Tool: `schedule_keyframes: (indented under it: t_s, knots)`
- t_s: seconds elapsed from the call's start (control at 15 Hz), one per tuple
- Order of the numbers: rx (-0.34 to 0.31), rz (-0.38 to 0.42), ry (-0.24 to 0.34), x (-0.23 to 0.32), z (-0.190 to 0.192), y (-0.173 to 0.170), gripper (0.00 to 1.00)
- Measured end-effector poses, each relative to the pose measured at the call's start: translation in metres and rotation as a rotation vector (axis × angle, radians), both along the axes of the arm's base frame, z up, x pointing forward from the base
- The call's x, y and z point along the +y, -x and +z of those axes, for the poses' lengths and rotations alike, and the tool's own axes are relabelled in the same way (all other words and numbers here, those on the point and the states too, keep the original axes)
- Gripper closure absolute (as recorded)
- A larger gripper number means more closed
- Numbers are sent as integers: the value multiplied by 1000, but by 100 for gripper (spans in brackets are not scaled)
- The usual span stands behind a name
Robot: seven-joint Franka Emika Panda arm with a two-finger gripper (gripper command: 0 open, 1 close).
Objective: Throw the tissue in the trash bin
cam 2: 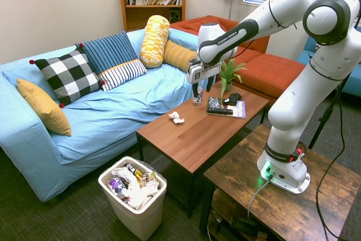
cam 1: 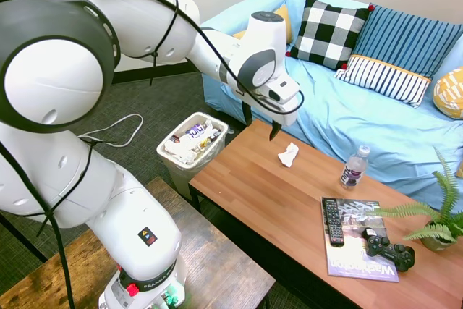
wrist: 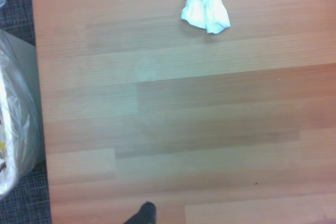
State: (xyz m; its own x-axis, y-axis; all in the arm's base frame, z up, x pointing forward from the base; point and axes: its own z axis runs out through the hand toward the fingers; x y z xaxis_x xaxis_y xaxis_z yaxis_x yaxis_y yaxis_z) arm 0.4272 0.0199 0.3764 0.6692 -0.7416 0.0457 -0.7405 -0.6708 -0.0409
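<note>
From the first exterior view, the gripper (cam 1: 261,125) hangs above the coffee table (cam 1: 275,200) with its two fingers spread apart and nothing between them. The tissue (cam 1: 289,154) sits crumpled on the wood just beside and below the fingertips, not touching them. The trash bin (cam 1: 193,144) stands on the carpet right off the table's end, stuffed with mixed paper litter. Further along the table there's a water bottle (cam 1: 354,167), then a magazine (cam 1: 354,238) with a remote (cam 1: 333,221) and a game controller (cam 1: 389,249) lying on it, plus a little fern (cam 1: 438,215) at the far corner. Second exterior view, from the opposite side: gripper (cam 2: 202,91) is up in the air over the table (cam 2: 197,134), fingers parted, empty. The tissue (cam 2: 177,118) lies near the sofa-side edge, and the bin (cam 2: 134,197) sits on the floor at the near end, well below the tabletop. Blue sofa (cam 2: 101,117) behind it all. Wrist view: mostly bare wood grain (wrist: 184,119), the tissue (wrist: 206,2) as a white wad at one edge, and a bit of the bin's clear liner (wrist: 16,129) poking in from the side.
</note>
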Motion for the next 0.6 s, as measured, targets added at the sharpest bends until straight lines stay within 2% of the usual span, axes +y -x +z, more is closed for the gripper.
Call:
schedule_keyframes:
  t_s: [0.2, 0.33, 0.6]
  knots:
    - [5, -16, -1, 1, -7, -2, 0]
    - [-26, -50, 19, 7, -26, -11, 0]
    - [-40, -115, 33, 8, -76, -55, 0]
